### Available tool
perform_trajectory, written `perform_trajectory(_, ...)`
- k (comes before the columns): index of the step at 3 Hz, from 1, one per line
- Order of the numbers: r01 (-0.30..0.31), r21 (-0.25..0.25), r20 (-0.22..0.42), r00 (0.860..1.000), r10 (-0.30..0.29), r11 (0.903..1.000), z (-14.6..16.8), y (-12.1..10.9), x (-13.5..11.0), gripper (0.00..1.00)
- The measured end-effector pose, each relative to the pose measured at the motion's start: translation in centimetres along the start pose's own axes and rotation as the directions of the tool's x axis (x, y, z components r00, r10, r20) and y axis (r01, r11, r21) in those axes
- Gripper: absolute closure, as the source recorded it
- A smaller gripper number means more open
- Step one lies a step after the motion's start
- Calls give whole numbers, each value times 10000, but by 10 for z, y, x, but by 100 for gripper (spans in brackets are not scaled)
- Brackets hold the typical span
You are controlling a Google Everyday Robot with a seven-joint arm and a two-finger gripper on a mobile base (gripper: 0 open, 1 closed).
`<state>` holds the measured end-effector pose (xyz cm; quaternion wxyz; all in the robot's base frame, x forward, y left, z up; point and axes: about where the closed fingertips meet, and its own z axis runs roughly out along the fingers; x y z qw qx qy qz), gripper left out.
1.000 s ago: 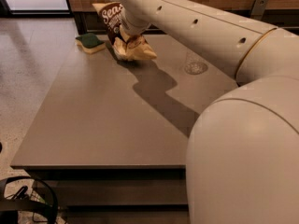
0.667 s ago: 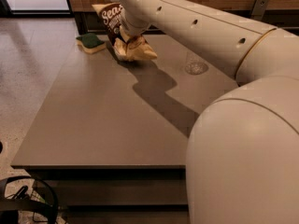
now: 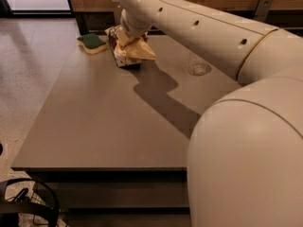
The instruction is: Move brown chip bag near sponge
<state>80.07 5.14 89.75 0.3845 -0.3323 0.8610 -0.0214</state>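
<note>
The brown chip bag (image 3: 129,51) rests crumpled at the far left of the table, its pale yellow end towards me and a dark brown part on its left side. The sponge (image 3: 92,42), green on top with a pale yellow base, lies just left of the bag, a small gap between them. My gripper (image 3: 129,34) is directly over the bag's top, mostly hidden behind my white wrist, and it reaches into the bag's upper folds.
A clear plastic water bottle (image 3: 199,66) stands on the grey table (image 3: 104,122) to the right of the bag, partly hidden by my arm. A dark cabinet front runs along the table's far edge. The tiled floor lies to the left.
The bag's dark brown upper end, which stood up behind the sponge, has come down and shows less. The gripper has opened over it. The sponge has not moved.
</note>
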Motion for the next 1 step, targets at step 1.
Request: perform_trajectory(1, 7, -11, -14, 10000, -7, 10000, 1, 1, 0, 0)
